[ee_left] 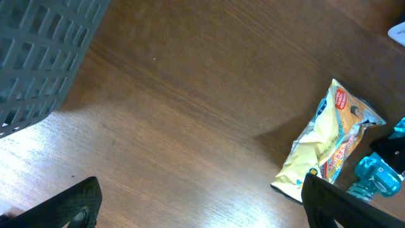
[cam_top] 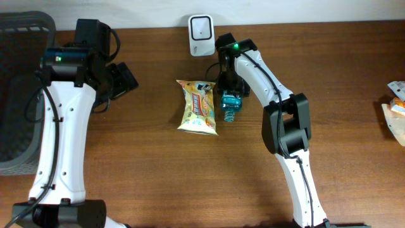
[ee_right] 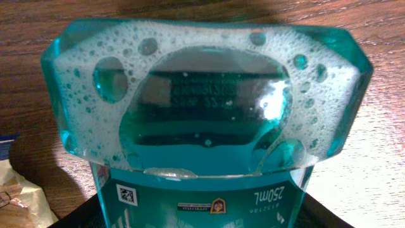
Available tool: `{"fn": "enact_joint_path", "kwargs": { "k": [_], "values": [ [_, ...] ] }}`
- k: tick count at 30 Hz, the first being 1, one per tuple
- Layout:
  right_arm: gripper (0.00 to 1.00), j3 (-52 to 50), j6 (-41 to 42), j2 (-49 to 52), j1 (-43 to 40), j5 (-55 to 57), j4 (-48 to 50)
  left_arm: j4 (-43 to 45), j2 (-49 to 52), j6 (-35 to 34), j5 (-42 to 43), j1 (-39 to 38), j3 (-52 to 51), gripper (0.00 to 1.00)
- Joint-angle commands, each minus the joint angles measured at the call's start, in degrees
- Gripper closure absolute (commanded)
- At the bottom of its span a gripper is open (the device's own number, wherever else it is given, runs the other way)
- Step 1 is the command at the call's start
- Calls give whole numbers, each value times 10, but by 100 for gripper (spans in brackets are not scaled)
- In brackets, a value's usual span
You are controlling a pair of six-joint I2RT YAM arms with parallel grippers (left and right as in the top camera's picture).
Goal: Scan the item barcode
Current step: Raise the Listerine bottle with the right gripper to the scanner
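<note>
A teal bottle of foamy blue liquid (cam_top: 231, 104) lies on the wooden table just right of a yellow snack bag (cam_top: 198, 107). My right gripper (cam_top: 229, 88) is down over it. In the right wrist view the bottle (ee_right: 202, 126) fills the frame, its label reading 250mL, and the dark fingers (ee_right: 82, 215) press against both of its sides. A white scanner (cam_top: 201, 27) stands at the table's far edge, just behind. My left gripper (cam_top: 120, 79) hovers at the left, open and empty (ee_left: 202, 202), with the snack bag (ee_left: 329, 142) and the bottle (ee_left: 376, 177) to its right.
A grey plastic basket (cam_top: 19, 95) stands at the table's left edge and shows in the left wrist view's corner (ee_left: 44, 57). Some packaged items (cam_top: 397, 111) lie at the far right edge. A corner of the snack bag (ee_right: 19, 196) lies beside the bottle.
</note>
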Motion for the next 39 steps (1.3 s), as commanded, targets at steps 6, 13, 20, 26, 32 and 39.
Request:
{"fn": "enact_joint_path", "kwargs": {
  "k": [6, 13, 20, 26, 32, 39],
  "values": [
    [48, 75, -20, 12, 1, 3, -32, -1, -3, -6, 0, 0, 1, 1],
    [49, 183, -53, 12, 1, 5, -41, -1, -3, -6, 0, 0, 1, 1],
    [61, 287, -81, 12, 1, 6, 44, -1, -3, -6, 0, 0, 1, 1],
    [62, 280, -81, 14, 7, 5, 155, -1, -3, -6, 0, 0, 1, 1],
    [62, 265, -81, 14, 30, 7, 269, -1, -3, -6, 0, 0, 1, 1],
    [62, 194, -78, 15, 38, 21, 365, -1, -3, -6, 0, 0, 1, 1]
  ]
}}
